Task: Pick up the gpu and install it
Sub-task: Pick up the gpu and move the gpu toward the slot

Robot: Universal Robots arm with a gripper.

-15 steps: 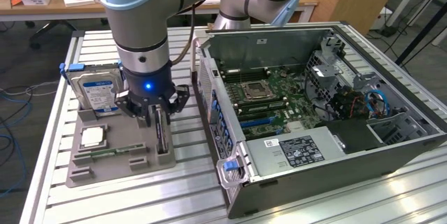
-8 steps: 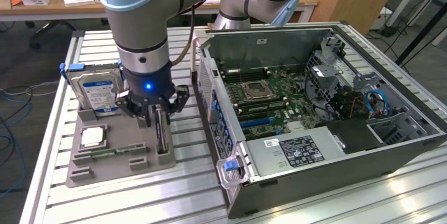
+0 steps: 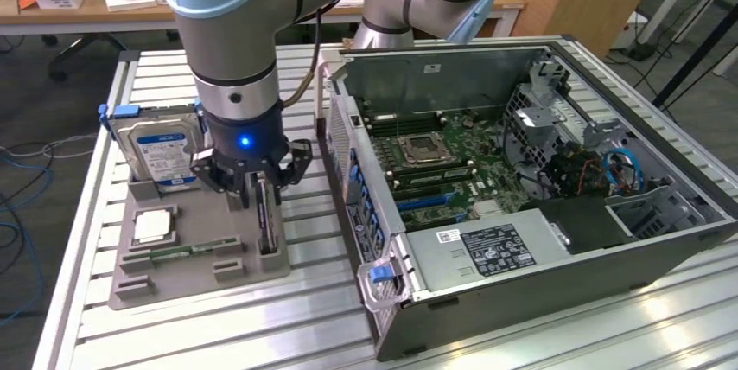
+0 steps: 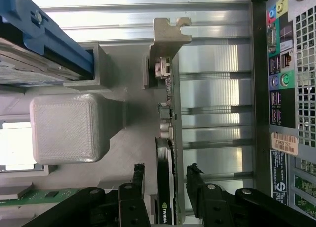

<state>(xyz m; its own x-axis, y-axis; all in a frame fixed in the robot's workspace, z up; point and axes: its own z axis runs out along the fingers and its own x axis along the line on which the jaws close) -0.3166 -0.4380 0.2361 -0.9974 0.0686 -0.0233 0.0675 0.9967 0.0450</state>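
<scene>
The thin, dark circuit-card gpu (image 4: pixel 167 128) with its silvery end bracket stands on edge in a slot of the grey plastic holder tray (image 3: pixel 185 279), upper edge exposed for grasping; the black gripper (image 4: pixel 166 180) straddles it, fingers apart, apparently unclamped; the open metal computer case (image 3: pixel 519 171) stands just beside.

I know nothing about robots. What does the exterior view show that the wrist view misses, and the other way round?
Exterior view: the arm, and the inside of the open computer case with its motherboard and power supply.
Wrist view: the case's coloured rear ports, seen up close.
Both: the gpu standing on edge in the grey holder, the open hand with a finger on either side of it, and the blue-railed hard drive.
</scene>
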